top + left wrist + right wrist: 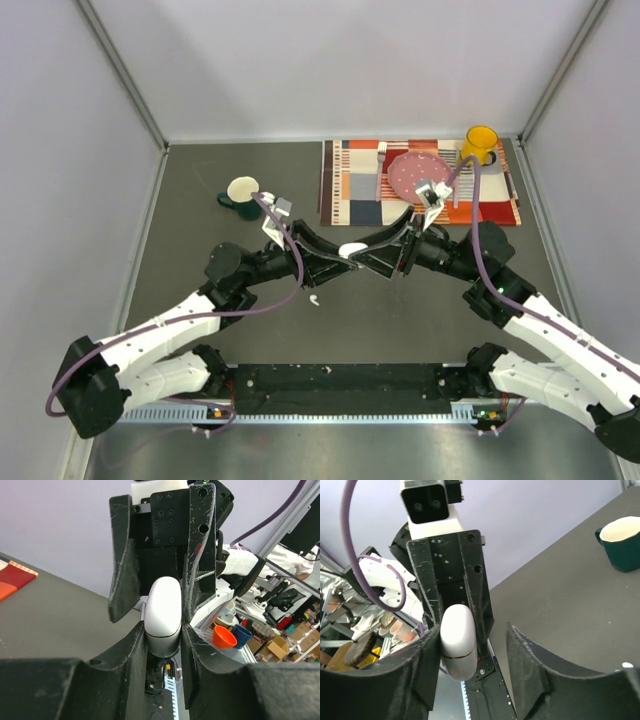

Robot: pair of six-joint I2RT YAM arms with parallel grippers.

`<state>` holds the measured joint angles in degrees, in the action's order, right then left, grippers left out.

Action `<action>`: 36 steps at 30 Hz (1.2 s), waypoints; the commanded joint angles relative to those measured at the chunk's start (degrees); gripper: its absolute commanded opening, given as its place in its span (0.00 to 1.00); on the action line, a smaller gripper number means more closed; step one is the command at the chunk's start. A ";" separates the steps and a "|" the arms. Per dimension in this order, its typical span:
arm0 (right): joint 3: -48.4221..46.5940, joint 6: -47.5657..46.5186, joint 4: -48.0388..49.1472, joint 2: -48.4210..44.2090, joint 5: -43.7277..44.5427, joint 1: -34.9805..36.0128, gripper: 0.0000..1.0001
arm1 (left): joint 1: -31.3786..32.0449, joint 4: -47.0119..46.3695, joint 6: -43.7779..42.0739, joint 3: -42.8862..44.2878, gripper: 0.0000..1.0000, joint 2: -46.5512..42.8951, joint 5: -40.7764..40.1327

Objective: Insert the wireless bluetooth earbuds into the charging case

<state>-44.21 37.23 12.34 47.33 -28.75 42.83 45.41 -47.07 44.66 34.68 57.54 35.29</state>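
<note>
The top and right wrist views show one earbud [314, 299] on the table [400, 320], near the single charging case [352, 249]; left fingers [125, 665] clamp that case, right fingers [535, 670] apart

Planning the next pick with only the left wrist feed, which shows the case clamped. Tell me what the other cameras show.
Observer: One white earbud lies on the table, on the near side of the charging case.
Operator: Give me obstacles.
Observer: A teal mug stands on the table beyond the left arm.
Operator: Check the far right.
Observer: A pink plate sits on a patterned mat, a yellow mug at its far edge.
</note>
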 commanded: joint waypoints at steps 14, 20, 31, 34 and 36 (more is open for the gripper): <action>-10.02 18.53 -15.30 -2.42 13.54 -0.20 0.84 | 1.00 17.18 -28.99 0.39 0.00 -10.16 -7.24; -8.62 32.27 -19.28 -2.07 8.98 -0.20 0.84 | 1.09 19.03 -37.89 0.30 0.00 -12.36 -10.06; -7.21 34.40 -18.32 2.06 7.22 -0.20 0.84 | 1.09 20.00 -39.92 1.97 0.00 -12.36 -8.04; -6.33 35.19 -16.65 3.29 6.52 -0.11 0.83 | 1.17 19.74 -39.66 1.89 0.00 -12.63 -8.04; -5.55 36.06 -14.89 3.73 5.99 -0.11 0.82 | 1.17 19.39 -39.57 1.71 0.00 -12.71 -8.22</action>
<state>-50.83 71.16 -6.79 50.57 -20.82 42.83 46.24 -25.17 5.80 34.70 45.89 27.11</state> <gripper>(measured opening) 0.830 0.331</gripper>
